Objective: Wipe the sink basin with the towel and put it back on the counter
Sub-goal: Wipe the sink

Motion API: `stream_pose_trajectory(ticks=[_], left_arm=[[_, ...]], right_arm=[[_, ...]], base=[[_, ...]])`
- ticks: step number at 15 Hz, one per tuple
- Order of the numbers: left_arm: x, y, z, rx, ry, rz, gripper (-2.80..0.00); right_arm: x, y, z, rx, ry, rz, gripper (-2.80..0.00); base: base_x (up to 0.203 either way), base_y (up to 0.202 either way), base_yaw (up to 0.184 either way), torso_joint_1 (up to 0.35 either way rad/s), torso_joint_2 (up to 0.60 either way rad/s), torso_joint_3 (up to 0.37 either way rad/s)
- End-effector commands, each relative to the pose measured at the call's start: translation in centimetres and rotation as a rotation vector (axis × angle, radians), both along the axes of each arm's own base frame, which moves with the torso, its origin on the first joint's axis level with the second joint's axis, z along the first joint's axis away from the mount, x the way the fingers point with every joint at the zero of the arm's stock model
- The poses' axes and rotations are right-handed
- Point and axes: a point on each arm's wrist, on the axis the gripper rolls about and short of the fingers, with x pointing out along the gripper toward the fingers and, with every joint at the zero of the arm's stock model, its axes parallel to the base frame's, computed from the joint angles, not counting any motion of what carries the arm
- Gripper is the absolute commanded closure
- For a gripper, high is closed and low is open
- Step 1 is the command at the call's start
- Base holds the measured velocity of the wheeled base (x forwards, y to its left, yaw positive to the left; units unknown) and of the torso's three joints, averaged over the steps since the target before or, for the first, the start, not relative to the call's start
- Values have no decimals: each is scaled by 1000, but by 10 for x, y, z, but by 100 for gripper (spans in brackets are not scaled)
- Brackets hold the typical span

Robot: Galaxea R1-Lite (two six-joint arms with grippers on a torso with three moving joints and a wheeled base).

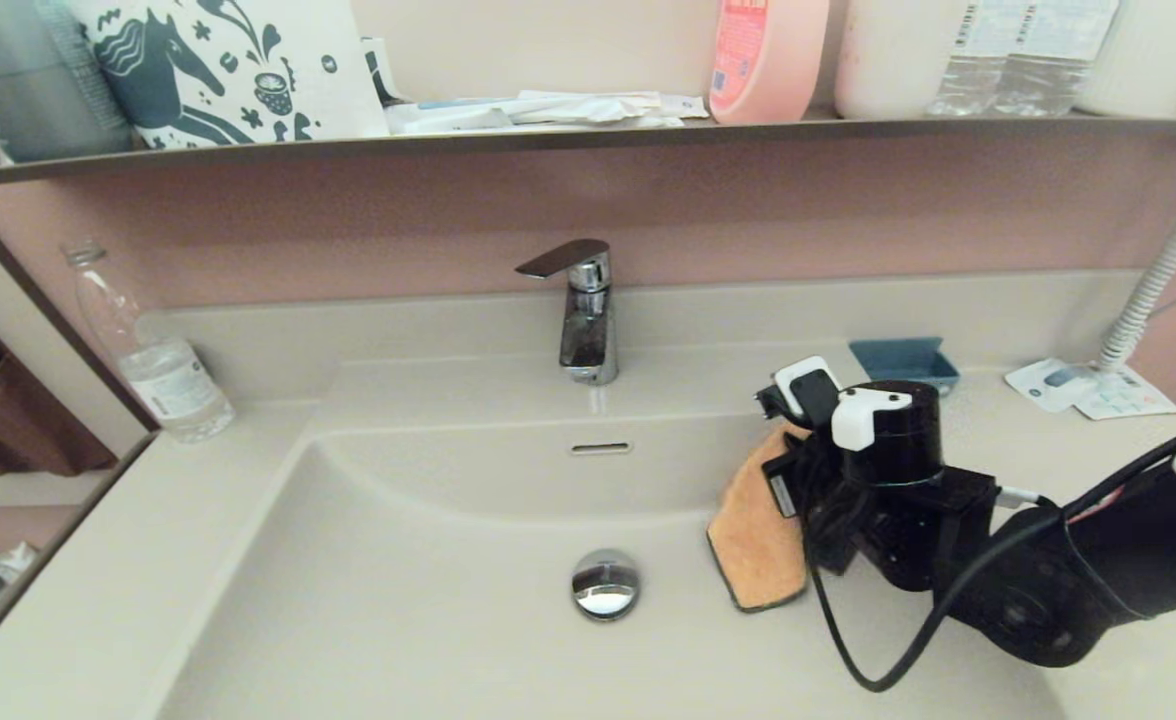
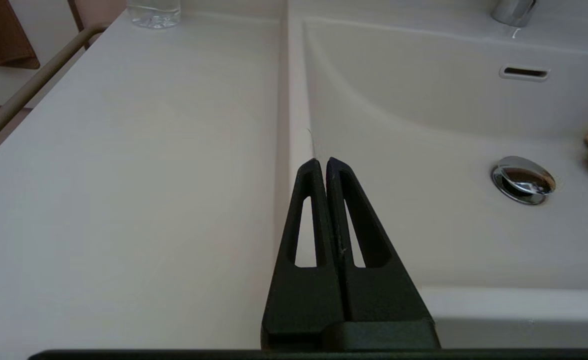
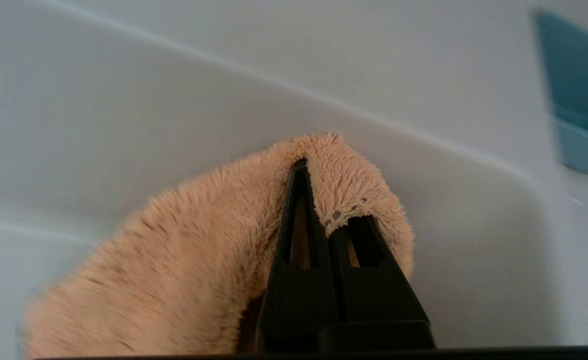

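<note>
1. Right gripper (image 3: pixel 319 200) clamped tight on the towel (image 1: pixel 756 525), fingers pinching a fold of the fluffy orange cloth.
2. Hanging from that gripper over the right part of the sink basin (image 1: pixel 428 610), towel draped below and to its left, dark trim at the lower edge.
3. Drain plug (image 1: pixel 605 584) further left of the gripper, apart from the cloth.
4. Blue dish (image 1: pixel 905 362) on the counter (image 1: pixel 1068 440) just behind the gripper.
5. Left gripper (image 2: pixel 322 167) pressed together on nothing, parked above the basin's left rim.
</note>
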Motion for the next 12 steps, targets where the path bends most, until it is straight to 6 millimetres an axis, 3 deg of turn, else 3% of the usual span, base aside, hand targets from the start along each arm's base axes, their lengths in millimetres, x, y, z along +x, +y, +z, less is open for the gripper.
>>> stream_pose_trajectory(ticks=[1, 3, 7, 12], left_arm=[[0, 0, 0, -1, 0, 1, 0], [0, 0, 0, -1, 1, 1, 0], [0, 0, 0, -1, 1, 1, 0], [0, 0, 0, -1, 0, 1, 0]], right_arm=[[10, 22, -16, -9, 11, 34, 0], [15, 47, -28, -17, 15, 74, 0], [13, 102, -31, -22, 1, 180, 0], [8, 136, -29, -12, -26, 248, 0]], base=[[0, 0, 0, 0, 0, 0], [0, 0, 0, 0, 0, 0], [0, 0, 0, 0, 0, 0], [0, 0, 0, 0, 0, 0]])
